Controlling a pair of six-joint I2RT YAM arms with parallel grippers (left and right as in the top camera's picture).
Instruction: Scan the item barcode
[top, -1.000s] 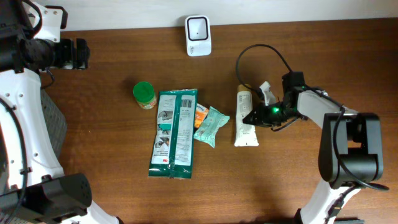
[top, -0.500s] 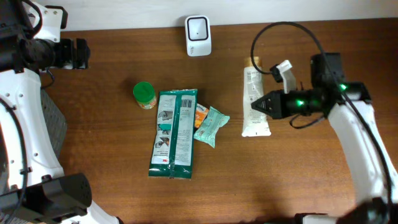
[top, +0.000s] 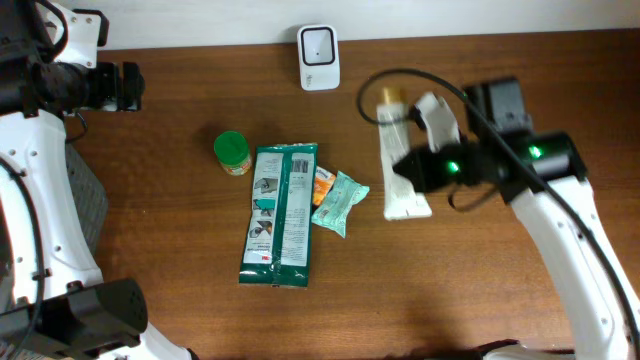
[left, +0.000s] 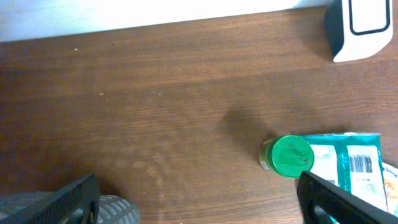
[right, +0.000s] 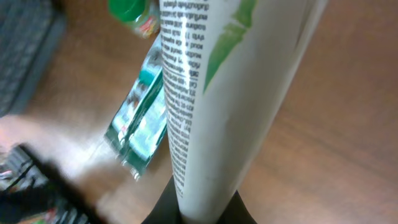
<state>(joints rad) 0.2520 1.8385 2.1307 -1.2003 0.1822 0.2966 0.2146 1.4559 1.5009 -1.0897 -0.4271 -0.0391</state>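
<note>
My right gripper (top: 408, 168) is shut on a white tube (top: 397, 160) with green print and holds it above the table, right of centre. In the right wrist view the white tube (right: 224, 93) fills the middle and rises from between my fingers (right: 158, 214). The white barcode scanner (top: 318, 57) stands at the table's far edge, left of the tube. My left gripper (top: 128, 86) hangs open at the far left, over bare wood. In the left wrist view the scanner (left: 364, 28) shows at the top right.
A green-lidded jar (top: 231, 152), a long teal packet (top: 281, 212), a small mint pouch (top: 340, 201) and an orange item (top: 321, 184) lie left of the tube. A black cable (top: 400, 76) loops over the tube's top end. A grey mesh object (top: 92, 210) sits at the left edge.
My right arm has lifted the tube and moved it slightly toward the far edge, closer to the scanner. The left arm has not moved.
</note>
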